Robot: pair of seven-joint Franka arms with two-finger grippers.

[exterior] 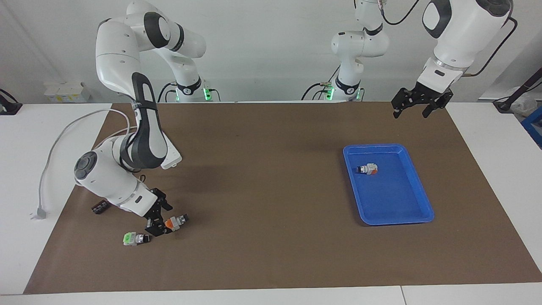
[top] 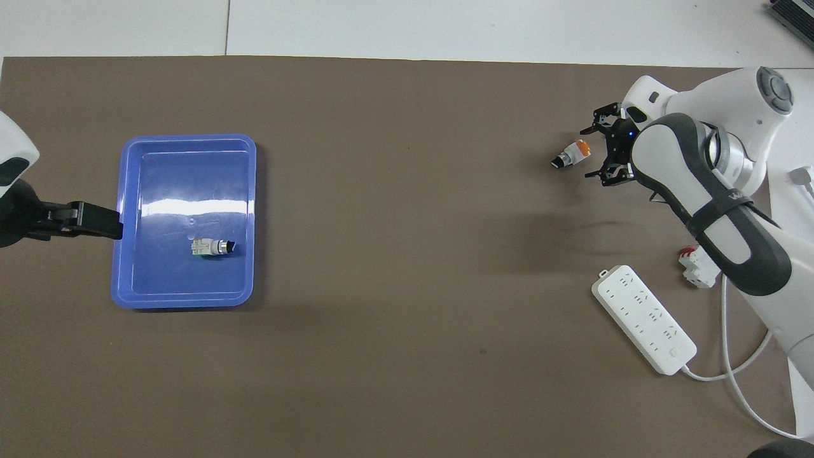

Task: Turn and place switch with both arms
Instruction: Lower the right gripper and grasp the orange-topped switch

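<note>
Near mat corner, right arm's end | switch lies tilted | right gripper open, straddling its orange block | left gripper open, waiting | likely light, rigid, slippery: grip flat white body

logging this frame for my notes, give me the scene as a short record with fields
switch: orange-ended switch tilted on the brown mat, at the right arm's end of the table
right gripper: open, low at the switch's orange end; contact unclear
left gripper: open, waiting raised over the mat, near the blue tray
tray: holds one switch with an orange-red end
nearby: green-ended switch; power strip
</note>
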